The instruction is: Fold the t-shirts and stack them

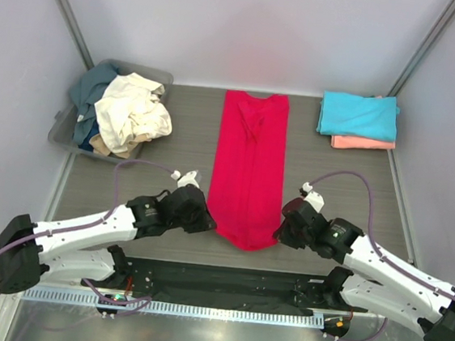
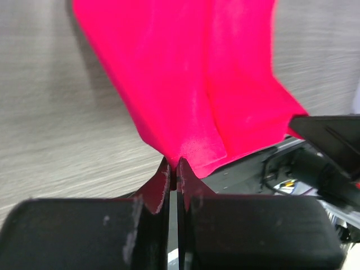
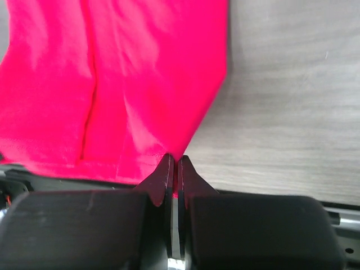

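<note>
Left end effector (image 2: 174, 166): jaws pinched tight on the near left corner of the crimson t-shirt (image 1: 248, 165); the cloth rises from the tips in a small peak
Right end effector (image 3: 174, 163): jaws closed just as narrow on the near right corner of the same hem, only a sliver of cloth between them
Between the two: the hem sags toward the arm bases in a rounded curve, not taut
Beyond the tips: the shirt runs straight away as a long narrow strip flat on the desk (image 1: 333, 169), sides apparently turned in, collar at the far end
Step in hand, my reading: carry the near hem over to the collar for a crosswise fold
Doing it well: raise both corners together and level; ease them slightly apart to take out the sag; travel away and over rather than dragging the strip along the desk; lay the hem square on the far edge before releasing
Risk: both pinches are thin, so a jerk could slip a corner free
Far right of the right end effector: turquoise t-shirt (image 1: 358, 115) folded on top of a salmon pink t-shirt (image 1: 363, 143)
Far left of the left end effector: grey tub (image 1: 160, 74) holding the crumpled cream t-shirt (image 1: 132, 113) and slate blue t-shirt (image 1: 94, 87), not yet folded
</note>
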Motion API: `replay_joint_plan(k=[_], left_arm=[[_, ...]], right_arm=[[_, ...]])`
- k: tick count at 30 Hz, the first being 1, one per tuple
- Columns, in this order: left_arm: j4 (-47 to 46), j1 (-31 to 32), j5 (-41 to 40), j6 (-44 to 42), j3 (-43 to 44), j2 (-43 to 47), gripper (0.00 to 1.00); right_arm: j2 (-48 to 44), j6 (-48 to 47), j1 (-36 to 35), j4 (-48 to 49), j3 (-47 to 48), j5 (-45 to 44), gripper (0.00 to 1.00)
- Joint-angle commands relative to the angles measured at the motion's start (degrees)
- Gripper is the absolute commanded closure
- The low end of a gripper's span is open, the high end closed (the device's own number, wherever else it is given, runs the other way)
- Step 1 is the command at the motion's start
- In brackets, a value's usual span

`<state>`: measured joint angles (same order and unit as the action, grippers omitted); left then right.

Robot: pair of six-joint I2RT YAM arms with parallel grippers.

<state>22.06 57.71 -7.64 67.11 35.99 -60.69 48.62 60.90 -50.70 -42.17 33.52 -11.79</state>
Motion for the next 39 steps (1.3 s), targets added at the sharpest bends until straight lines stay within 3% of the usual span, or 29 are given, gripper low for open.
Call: replay_joint_plan(k=[1,15,27,39], left_arm=[[5.26,-0.49,-3.87,-4.88,5.75,-1.27,1.0],[8.17,-9.63,-2.56,-14.02,15.25,-6.54,1.0],[6.15,-17.89,2.71,-22.81,27.28,-22.26,1.0],[6.32,-25.45,10.8,-28.0,40.3,-35.99,1.0]], right_arm=[[2.09,-3.24,-0.37,-0.63,5.4,-6.56,0.99],[9.03,-14.57,5.87,0.69,14.47,-12.99,0.99],[18.96,-25.74,18.52,9.12,20.7,-7.11,0.99],[30.21,-33.39,25.38,16.51,27.3,0.36,0.99]])
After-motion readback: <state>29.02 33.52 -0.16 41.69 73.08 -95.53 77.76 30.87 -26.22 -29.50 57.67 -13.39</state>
